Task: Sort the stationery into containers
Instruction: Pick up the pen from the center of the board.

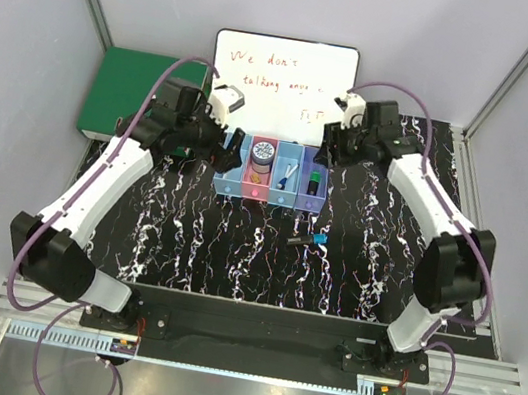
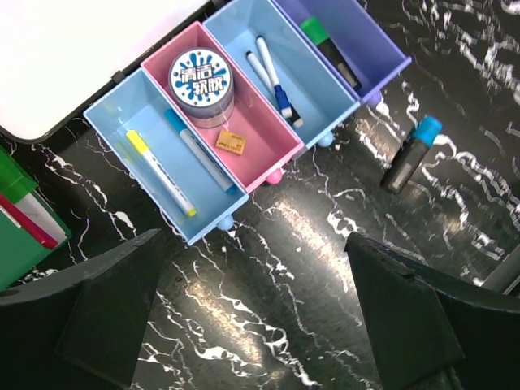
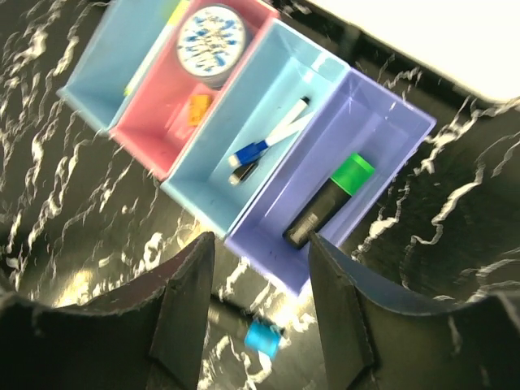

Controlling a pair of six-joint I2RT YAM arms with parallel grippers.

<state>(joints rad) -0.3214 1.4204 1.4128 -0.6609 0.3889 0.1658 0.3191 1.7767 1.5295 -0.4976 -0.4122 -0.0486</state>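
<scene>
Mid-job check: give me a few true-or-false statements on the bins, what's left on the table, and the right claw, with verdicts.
1. The green-capped marker lies in the purple bin. True.
2. The round tin sits in a blue bin. False: it is in the pink bin.
3. A blue-capped marker lies on the table, outside the bins. True.
4. The right claw holds a pen. False: its jaws stand apart, empty.

Containers (image 2: 317, 81): translucent plastic, smooth, lightly glossy
Table (image 2: 284, 268): black with white veining, marble-look, glossy, glare spots
Whiteboard (image 2: 73, 49): smooth, glossy white
Left gripper fingers (image 2: 97, 317): black, matt, finely grained
Blue-capped marker (image 2: 409, 156): smooth plastic, matt black barrel
Round tub (image 2: 201, 79): glossy printed lid
</scene>
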